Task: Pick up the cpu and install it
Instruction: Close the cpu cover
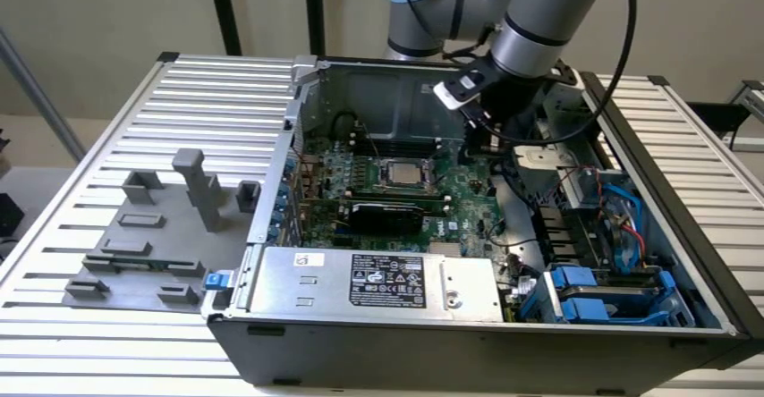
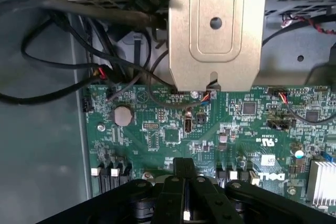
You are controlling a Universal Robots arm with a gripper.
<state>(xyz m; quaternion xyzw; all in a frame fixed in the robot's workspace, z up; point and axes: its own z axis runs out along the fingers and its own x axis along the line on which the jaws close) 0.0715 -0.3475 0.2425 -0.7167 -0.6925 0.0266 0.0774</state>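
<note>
- Open dark-grey steel computer case (image 1: 478, 343) lay on its side on the ribbed aluminium desk (image 1: 227, 84), with the green motherboard (image 1: 460, 214) facing up.
- The cpu (image 1: 402, 175), a small flat square chip with a pale silver top, sat inside the square metal-framed socket (image 1: 377, 173) near the middle of the board.
- Grey jointed robot arm (image 1: 538, 21) reached down into the case from its far side.
- Black tool (image 1: 470, 147) hung close over the board, near the cpu on the exterior view's right of the socket and apart from it.
- Tool (image 2: 184, 167) fingers were pressed together, with nothing seen between them.
- From the wrist, the board ahead of the tool carried a round silver coin cell (image 2: 122, 115). Beyond it were loose black cables (image 2: 52, 61) and a folded bare-metal bracket (image 2: 215, 30).
- Grey plastic fixture blocks (image 1: 156, 236) stood on the desk at the exterior view's left, well apart from the tool.
- Silver boxed power supply (image 1: 370, 281) lay along the case's near wall.
</note>
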